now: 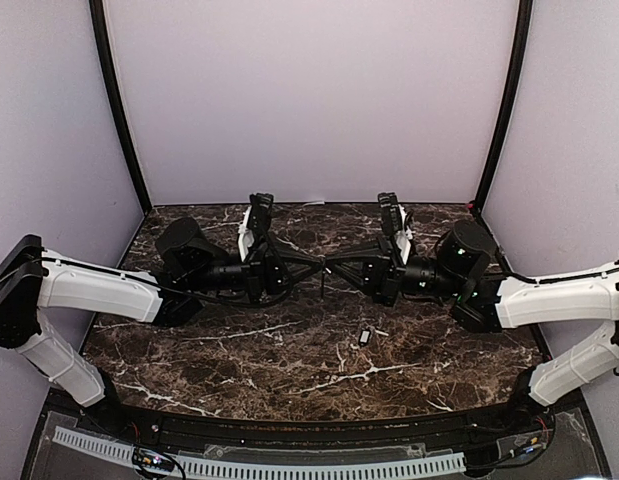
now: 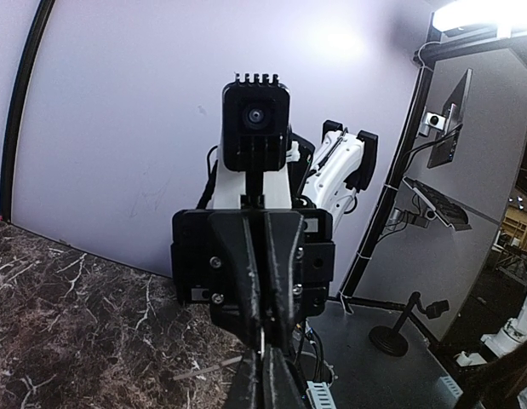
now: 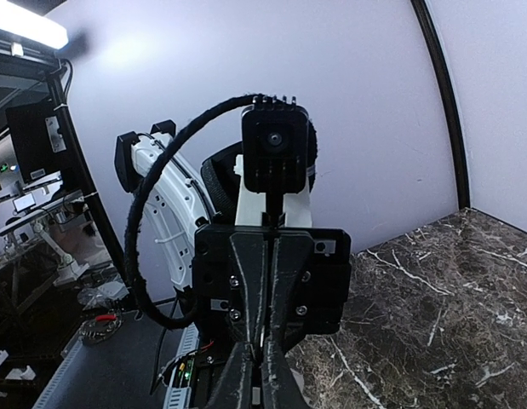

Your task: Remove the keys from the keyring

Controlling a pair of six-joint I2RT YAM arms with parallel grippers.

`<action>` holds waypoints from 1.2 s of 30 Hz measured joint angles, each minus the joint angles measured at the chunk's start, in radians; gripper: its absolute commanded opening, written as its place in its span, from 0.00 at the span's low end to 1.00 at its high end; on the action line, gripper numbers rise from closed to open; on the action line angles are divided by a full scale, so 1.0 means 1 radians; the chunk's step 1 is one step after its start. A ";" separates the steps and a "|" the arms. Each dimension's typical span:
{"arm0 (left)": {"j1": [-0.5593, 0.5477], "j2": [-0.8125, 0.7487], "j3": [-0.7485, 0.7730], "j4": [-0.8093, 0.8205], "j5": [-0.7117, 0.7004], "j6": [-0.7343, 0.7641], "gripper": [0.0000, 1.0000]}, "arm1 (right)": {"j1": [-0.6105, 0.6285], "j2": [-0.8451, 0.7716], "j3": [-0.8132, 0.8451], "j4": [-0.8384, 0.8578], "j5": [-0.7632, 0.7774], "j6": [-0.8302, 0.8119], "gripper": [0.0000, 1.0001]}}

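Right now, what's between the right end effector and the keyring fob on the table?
Nothing: bare marble from right end effector to keyring fob, top view.

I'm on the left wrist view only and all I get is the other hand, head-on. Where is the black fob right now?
Observer: In the top view the black fob lies flat on the marble table, nearer the arm bases than the right hand.
Operator: Okay. Is my left hand anywhere near it?
Observer: No. The left hand meets the right hand tip to tip near the table's middle, on the far side of the fob and well apart from it.
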 measured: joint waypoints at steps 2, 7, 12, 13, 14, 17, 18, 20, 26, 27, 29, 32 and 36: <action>0.000 0.000 0.000 0.000 0.002 0.000 0.00 | -0.002 0.001 0.000 0.000 0.001 0.000 0.00; 0.000 0.000 0.000 0.000 0.005 0.000 0.11 | -0.005 0.002 0.000 0.000 0.004 0.002 0.00; 0.000 0.000 0.000 0.001 0.008 -0.003 0.51 | -0.009 -0.010 0.000 -0.014 0.013 -0.012 0.00; 0.000 0.000 0.000 0.000 0.005 0.000 0.56 | -0.010 -0.016 0.000 -0.023 0.013 -0.016 0.00; 0.000 0.000 0.000 -0.002 0.005 0.001 0.57 | -0.011 -0.024 0.000 -0.034 0.016 -0.021 0.00; 0.000 0.000 -0.001 -0.008 0.000 0.000 0.61 | -0.017 -0.053 0.000 -0.084 0.025 -0.045 0.00; 0.000 0.000 -0.002 -0.010 -0.002 0.001 0.64 | -0.019 -0.060 0.000 -0.099 0.027 -0.053 0.00; 0.000 -0.001 -0.004 -0.018 -0.005 0.005 0.66 | -0.025 -0.074 0.002 -0.146 0.030 -0.070 0.00; 0.000 -0.029 -0.005 -0.103 -0.044 0.035 0.54 | -0.035 -0.079 0.065 -0.333 0.031 -0.136 0.00; 0.000 -0.038 -0.005 -0.124 -0.052 0.045 0.51 | -0.037 -0.079 0.080 -0.364 0.031 -0.146 0.00; 0.000 -0.052 -0.004 -0.163 -0.068 0.061 0.49 | -0.039 -0.079 0.109 -0.421 0.031 -0.168 0.00; 0.000 -0.064 -0.004 -0.217 -0.094 0.084 0.47 | -0.040 -0.079 0.138 -0.485 0.026 -0.188 0.00; 0.000 -0.065 -0.003 -0.257 -0.114 0.098 0.43 | -0.040 -0.078 0.155 -0.540 0.014 -0.198 0.00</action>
